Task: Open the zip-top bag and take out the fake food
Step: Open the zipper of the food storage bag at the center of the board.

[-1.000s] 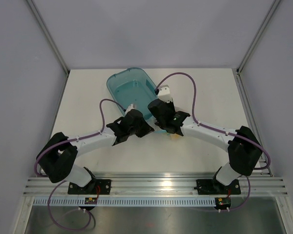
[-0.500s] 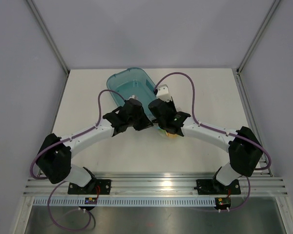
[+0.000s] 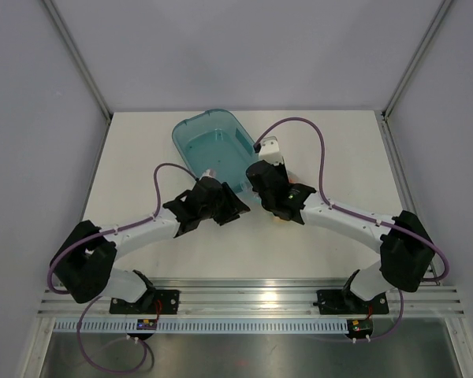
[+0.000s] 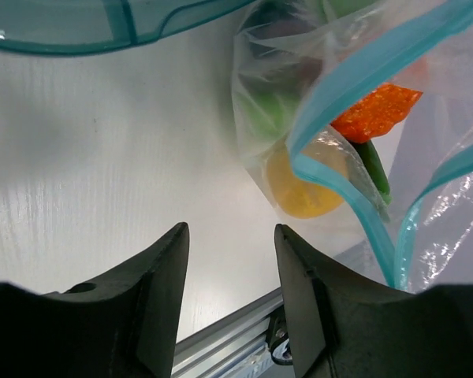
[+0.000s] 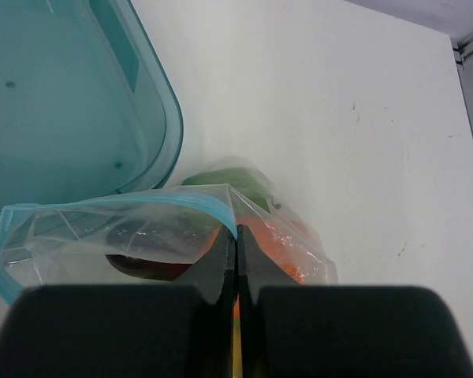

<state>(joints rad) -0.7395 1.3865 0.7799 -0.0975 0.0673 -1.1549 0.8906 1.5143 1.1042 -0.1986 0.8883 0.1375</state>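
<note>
The zip-top bag (image 5: 102,232) is clear plastic with a light blue zip strip (image 5: 118,202). My right gripper (image 5: 236,236) is shut on that strip and holds the bag up beside the tub. The fake food shows through the plastic: a green pepper (image 5: 230,181), an orange piece (image 5: 276,244) and a dark purple piece (image 5: 138,266). In the left wrist view the bag's mouth (image 4: 339,102) gapes, with a yellow lemon (image 4: 306,187), an orange piece (image 4: 377,109) and a green cucumber (image 4: 375,169) inside. My left gripper (image 4: 230,236) is open, just left of the bag, with nothing between its fingers.
A rigid translucent teal tub (image 3: 209,142) lies at the back centre of the white table (image 3: 339,157), right behind both wrists. Its rim (image 4: 102,39) is close above my left fingers. The aluminium rail (image 3: 252,298) runs along the near edge.
My left gripper was shut and now stands open. The left arm reached out toward the tub, then drew back toward the near edge. The right gripper kept its hold on the bag.
</note>
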